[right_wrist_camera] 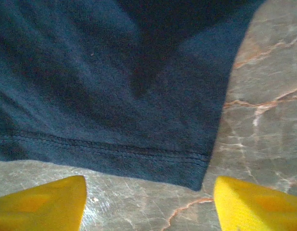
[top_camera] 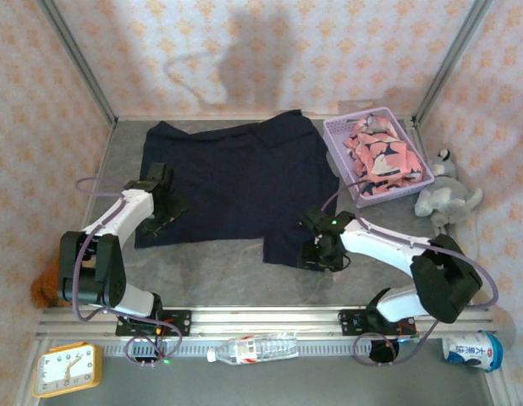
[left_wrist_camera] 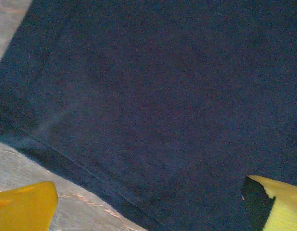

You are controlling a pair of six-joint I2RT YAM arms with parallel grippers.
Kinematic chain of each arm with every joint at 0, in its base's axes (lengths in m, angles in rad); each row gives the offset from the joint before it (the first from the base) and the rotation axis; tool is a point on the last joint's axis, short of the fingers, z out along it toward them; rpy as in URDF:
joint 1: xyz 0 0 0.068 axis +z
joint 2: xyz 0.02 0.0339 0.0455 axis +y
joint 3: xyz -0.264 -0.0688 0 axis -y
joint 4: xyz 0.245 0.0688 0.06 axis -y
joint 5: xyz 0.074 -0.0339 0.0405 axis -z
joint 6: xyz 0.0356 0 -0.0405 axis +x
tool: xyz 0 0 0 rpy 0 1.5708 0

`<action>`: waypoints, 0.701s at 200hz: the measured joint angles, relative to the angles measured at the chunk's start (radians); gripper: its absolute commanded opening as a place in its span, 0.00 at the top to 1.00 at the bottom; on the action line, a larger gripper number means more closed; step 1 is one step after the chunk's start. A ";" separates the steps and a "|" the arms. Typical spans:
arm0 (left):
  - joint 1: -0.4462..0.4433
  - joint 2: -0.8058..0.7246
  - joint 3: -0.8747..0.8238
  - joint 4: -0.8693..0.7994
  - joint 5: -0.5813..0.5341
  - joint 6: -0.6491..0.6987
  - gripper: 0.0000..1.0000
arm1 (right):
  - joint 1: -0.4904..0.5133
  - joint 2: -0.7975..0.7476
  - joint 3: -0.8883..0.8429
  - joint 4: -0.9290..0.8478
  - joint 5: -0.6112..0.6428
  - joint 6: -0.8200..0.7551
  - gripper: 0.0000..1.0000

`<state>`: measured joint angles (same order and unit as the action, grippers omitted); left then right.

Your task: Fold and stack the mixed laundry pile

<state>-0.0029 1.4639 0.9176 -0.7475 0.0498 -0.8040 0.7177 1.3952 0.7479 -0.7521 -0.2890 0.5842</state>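
The large plain dark navy cloth (top_camera: 236, 182) lay spread flat on the grey marbled table (top_camera: 211, 262), the salmon-pink shark-printed cloth (top_camera: 380, 156) heaped in the lavender plastic basket (top_camera: 336, 135); folding looked about to start. My left gripper (left_wrist_camera: 153, 199) stood open over the navy's near left hem, my right gripper (right_wrist_camera: 148, 202) open at its near right corner; next, both should pinch those edges; bare table lay just beyond them.

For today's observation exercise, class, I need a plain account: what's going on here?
Two robot arms are working on laundry. A navy cloth lies spread flat on the table. The left claw hangs open over its near left hem, and the right claw, also open, sits at its near right corner; neither grips it. The pink shark-print cloth lies crumpled in the lavender basket, not yet folded.
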 measured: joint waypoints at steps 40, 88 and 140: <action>0.133 -0.022 -0.061 -0.002 0.032 0.004 0.00 | 0.002 0.070 0.004 0.011 0.041 0.011 0.60; 0.307 -0.068 -0.098 -0.010 0.039 0.040 0.01 | 0.002 0.080 0.016 0.042 0.057 0.000 0.91; 0.332 -0.068 -0.157 -0.005 0.039 0.040 0.17 | 0.002 0.082 0.026 0.042 0.061 -0.009 1.00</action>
<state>0.3294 1.3964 0.7605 -0.7525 0.0891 -0.7643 0.7193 1.4776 0.7734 -0.7105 -0.2276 0.5755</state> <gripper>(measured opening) 0.893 0.043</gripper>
